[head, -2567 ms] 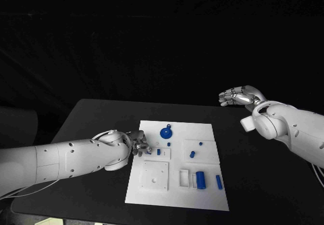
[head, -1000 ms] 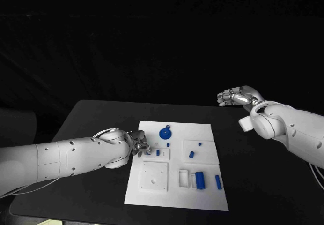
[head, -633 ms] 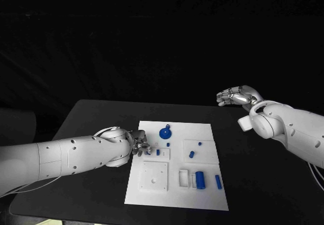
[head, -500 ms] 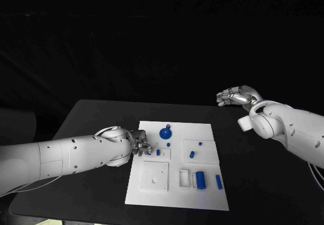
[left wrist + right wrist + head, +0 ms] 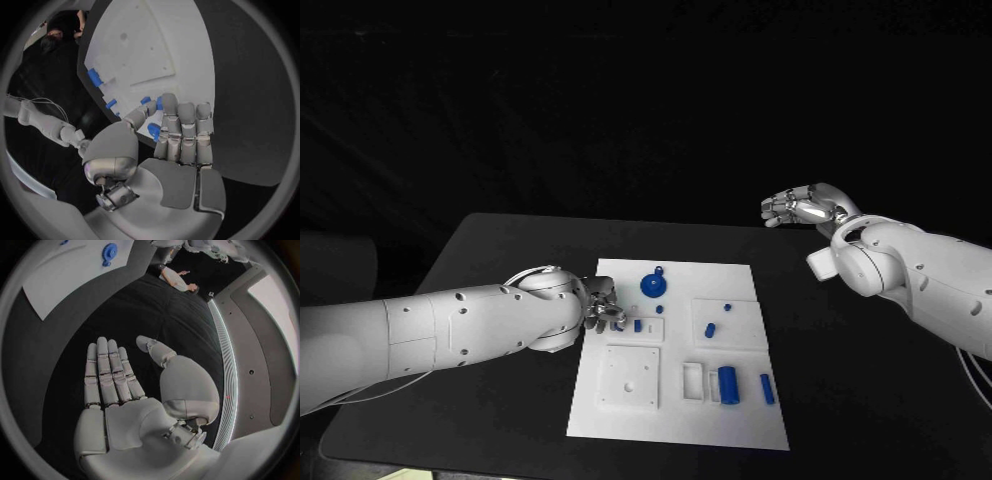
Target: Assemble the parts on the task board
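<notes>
White task board [image 5: 678, 420] at the middle of the black table [image 5: 488, 250], dotted with small blue parts — a round disc [image 5: 653, 286] near the far edge, two cylinders [image 5: 728, 379] toward the near right. Left hand [image 5: 599, 305] at the board's left edge, fingers pinching a small blue part [image 5: 154, 131], low at the board. Right hand [image 5: 805, 208] raised well beyond the board — half open, fingers together, empty.

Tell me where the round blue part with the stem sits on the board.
In the head view, the round blue part lies near the far edge of the task board, just beyond and right of the left hand.
</notes>
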### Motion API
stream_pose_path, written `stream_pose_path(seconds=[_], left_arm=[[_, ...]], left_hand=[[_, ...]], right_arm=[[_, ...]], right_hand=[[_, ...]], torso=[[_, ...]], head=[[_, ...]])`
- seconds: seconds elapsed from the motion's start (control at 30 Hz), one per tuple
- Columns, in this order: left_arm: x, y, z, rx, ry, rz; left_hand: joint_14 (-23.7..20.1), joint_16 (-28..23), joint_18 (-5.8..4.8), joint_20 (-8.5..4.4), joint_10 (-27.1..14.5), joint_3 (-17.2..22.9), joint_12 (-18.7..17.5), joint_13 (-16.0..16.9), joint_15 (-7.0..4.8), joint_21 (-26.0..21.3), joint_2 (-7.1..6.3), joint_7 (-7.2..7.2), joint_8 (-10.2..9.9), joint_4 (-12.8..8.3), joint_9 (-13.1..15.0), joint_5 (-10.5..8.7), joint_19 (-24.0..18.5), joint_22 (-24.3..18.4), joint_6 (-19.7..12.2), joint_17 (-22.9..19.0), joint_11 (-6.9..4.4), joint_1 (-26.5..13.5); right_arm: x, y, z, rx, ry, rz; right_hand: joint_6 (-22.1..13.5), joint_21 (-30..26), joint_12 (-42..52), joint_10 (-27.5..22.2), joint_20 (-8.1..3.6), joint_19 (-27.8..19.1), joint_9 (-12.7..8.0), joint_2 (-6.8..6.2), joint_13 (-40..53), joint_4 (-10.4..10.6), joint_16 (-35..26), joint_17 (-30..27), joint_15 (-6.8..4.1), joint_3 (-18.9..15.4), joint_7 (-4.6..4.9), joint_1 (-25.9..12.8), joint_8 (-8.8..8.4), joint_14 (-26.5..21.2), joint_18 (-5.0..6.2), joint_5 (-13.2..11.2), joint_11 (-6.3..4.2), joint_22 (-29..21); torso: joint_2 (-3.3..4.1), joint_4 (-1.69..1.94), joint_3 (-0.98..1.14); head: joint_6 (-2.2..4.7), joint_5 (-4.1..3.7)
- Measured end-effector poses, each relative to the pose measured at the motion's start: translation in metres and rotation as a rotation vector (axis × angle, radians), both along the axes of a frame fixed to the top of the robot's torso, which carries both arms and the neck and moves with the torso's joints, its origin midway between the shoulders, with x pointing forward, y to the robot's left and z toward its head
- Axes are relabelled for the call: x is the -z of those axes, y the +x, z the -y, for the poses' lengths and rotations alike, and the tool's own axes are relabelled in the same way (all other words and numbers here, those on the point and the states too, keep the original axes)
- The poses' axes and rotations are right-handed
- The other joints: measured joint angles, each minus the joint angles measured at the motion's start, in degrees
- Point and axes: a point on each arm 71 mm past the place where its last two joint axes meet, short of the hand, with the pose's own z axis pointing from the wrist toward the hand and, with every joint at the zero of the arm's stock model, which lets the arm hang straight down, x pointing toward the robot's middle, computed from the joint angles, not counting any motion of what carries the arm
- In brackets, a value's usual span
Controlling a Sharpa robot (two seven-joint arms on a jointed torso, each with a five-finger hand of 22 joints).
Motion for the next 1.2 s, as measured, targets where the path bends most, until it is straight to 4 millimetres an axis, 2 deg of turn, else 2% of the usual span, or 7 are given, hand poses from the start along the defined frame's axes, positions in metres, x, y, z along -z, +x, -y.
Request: stream_pose_path(seconds=[0.63, 1.2], left_arm=[[-0.001, 0.0, 0.0038, 0.025, 0.005, -0.032], [-0.0027, -0.0016, -0.0041, 0.002, -0.001, -0.01]], left_hand=[[-0.06, 0.22, 0.01, 0.0, 0.0, 0.16, 0.23, 0.29, -0.06, 0.23, 0.0, -0.08, -0.17, 0.16, 0.21, 0.33, 0.0, -0.01, -0.08, 0.13, 0.0, 0.0], [-0.02, 0.44, 0.0, 0.0, 0.0, 0.16, 0.23, 0.45, -0.02, 0.45, -0.22, -0.09, 0.15, 0.16, 0.21, 0.33, 0.0, -0.02, -0.09, 0.18, 0.0, 0.22]], right_arm=[[0.0002, 0.0, -0.0007, -0.002, 0.0, -0.001], [0.0004, 0.0, 0.0, -0.001, 0.0, -0.001]], right_hand=[[0.0, 0.0, 0.0, 0.0, 0.0, 0.0, -0.04, 0.0, -0.05, 0.0, 0.0, 0.0, 0.0, 0.0, 0.0, 0.0, 0.0, 0.0, 0.01, 0.0, 0.0, 0.05], [0.0, 0.0, 0.0, 0.0, 0.0, 0.0, -0.04, 0.0, -0.05, 0.0, 0.0, 0.0, 0.0, 0.0, 0.0, 0.0, 0.0, 0.0, 0.0, 0.0, 0.0, 0.04]], torso=[[0.01, 0.02, -0.02], [-0.02, 0.07, -0.09]], head=[[0.04, 0.04], [-0.05, -0.01]])
